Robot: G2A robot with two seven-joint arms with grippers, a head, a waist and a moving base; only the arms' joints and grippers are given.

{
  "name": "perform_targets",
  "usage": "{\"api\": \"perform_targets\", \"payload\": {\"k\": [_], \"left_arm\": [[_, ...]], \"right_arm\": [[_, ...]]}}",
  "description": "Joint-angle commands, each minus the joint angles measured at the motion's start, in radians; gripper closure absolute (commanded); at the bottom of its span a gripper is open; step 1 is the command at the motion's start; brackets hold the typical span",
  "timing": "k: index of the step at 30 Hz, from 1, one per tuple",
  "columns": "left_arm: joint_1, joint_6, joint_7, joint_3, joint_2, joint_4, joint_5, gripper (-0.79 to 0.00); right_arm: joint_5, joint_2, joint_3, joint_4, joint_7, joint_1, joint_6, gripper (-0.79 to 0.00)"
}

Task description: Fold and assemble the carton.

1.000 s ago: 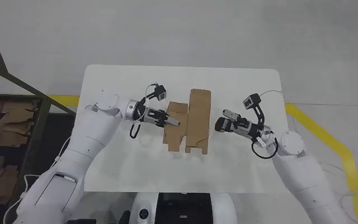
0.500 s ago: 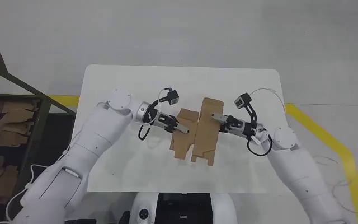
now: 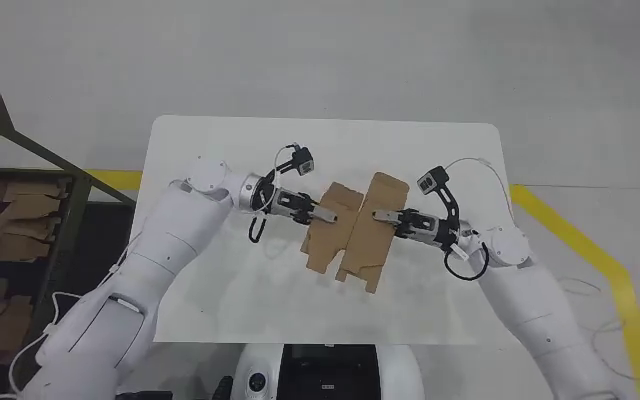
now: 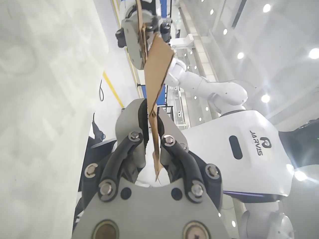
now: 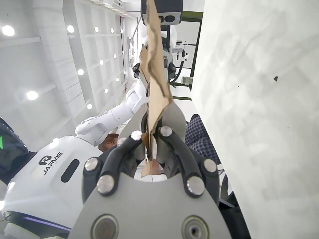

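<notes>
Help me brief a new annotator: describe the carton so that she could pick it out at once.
Find the white table and look at its middle, where the left gripper and right gripper face each other. The carton is the brown cardboard sheet between them, held by the right gripper while the left one lets go. Nothing else over the tabletop is brown.

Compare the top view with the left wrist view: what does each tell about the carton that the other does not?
Top view: the layout, with the whole outline of the carton over the white table. Left wrist view: the grip up close, with the left gripper opening around the cardboard, seen edge-on. Both: the right gripper holding the carton's opposite side.
</notes>
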Motion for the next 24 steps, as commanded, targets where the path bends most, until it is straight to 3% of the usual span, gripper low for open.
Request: {"api": "perform_targets", "payload": {"k": [1, 9, 18, 24], "left_arm": [[0.007, -0.02, 0.021, -0.03, 0.004, -0.001, -0.032, -0.785], [0.085, -0.052, 0.099, -0.117, 0.021, -0.043, -0.104, -0.785], [0.147, -0.002, 0.154, -0.141, 0.024, -0.091, -0.132, -0.785], [0.156, 0.029, 0.176, -0.138, 0.022, -0.1, -0.101, -0.785]], "right_arm": [[0.014, 0.0, 0.012, -0.006, -0.022, -0.008, -0.001, 0.0], [-0.016, 0.005, 0.085, -0.095, -0.269, -0.118, -0.033, 0.0], [-0.295, 0.006, 0.101, -0.305, -0.624, -0.282, 0.041, 0.0], [-0.383, -0.011, 0.06, -0.386, -0.836, -0.338, 0.062, 0.0]]}}
